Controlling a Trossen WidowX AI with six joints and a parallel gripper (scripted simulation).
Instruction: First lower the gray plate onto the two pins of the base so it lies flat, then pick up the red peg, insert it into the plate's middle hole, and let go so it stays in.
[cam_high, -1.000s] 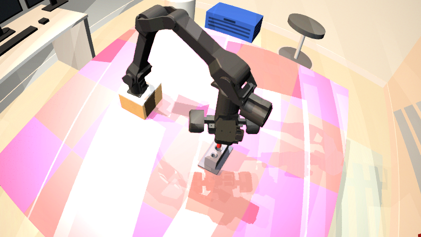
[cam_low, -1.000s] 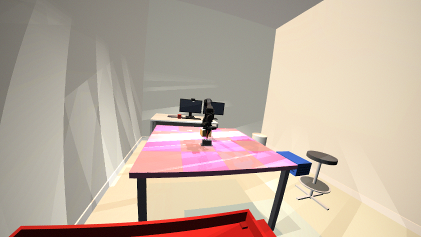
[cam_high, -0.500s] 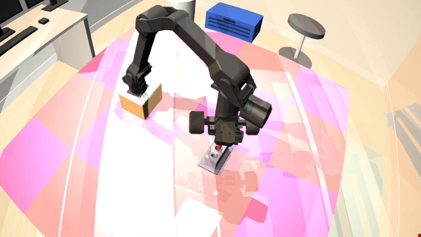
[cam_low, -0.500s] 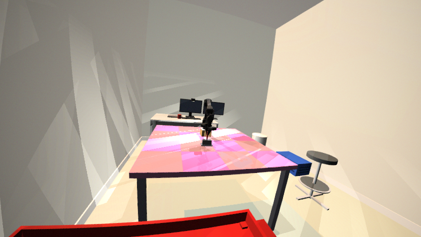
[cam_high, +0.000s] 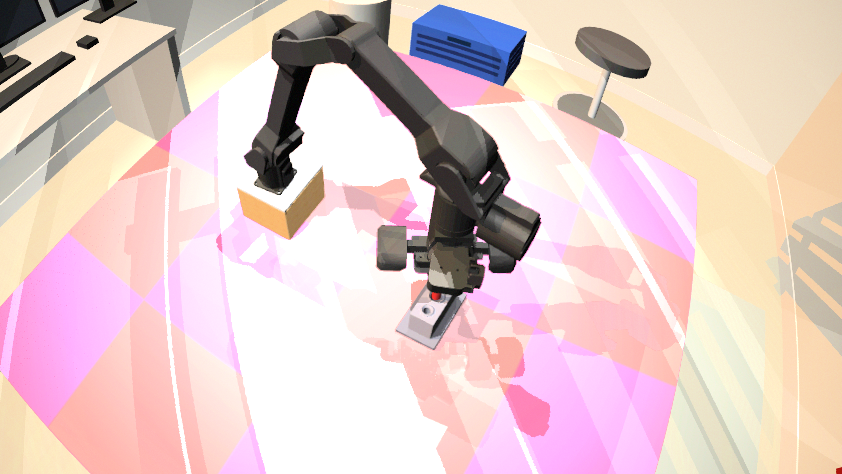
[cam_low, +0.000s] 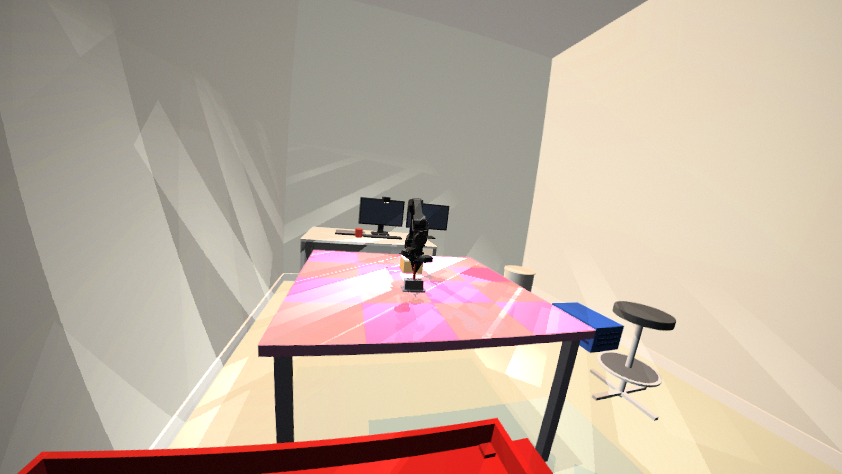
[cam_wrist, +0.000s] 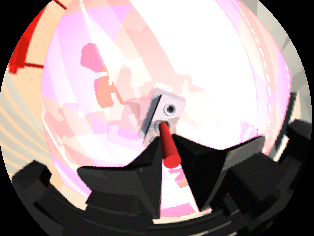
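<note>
The gray plate (cam_high: 428, 315) lies flat on the base (cam_high: 433, 329) in the middle of the table; it also shows in the wrist view (cam_wrist: 161, 110). One of its end holes (cam_high: 427, 308) is in view. My gripper (cam_high: 438, 292) points straight down over the plate's far part and is shut on the red peg (cam_high: 435, 295). In the wrist view the red peg (cam_wrist: 168, 142) is upright between my fingers, its lower end at the plate's top face near the middle hole. Whether the tip is inside the hole I cannot tell. In the exterior view the gripper (cam_low: 415, 272) is small above the plate (cam_low: 413, 285).
The arm's base stands on a tan box (cam_high: 282, 203) at the back left. Off the table are a blue case (cam_high: 469, 42), a stool (cam_high: 606, 64), a desk with monitors (cam_low: 382, 214) and a red bin (cam_low: 294, 456).
</note>
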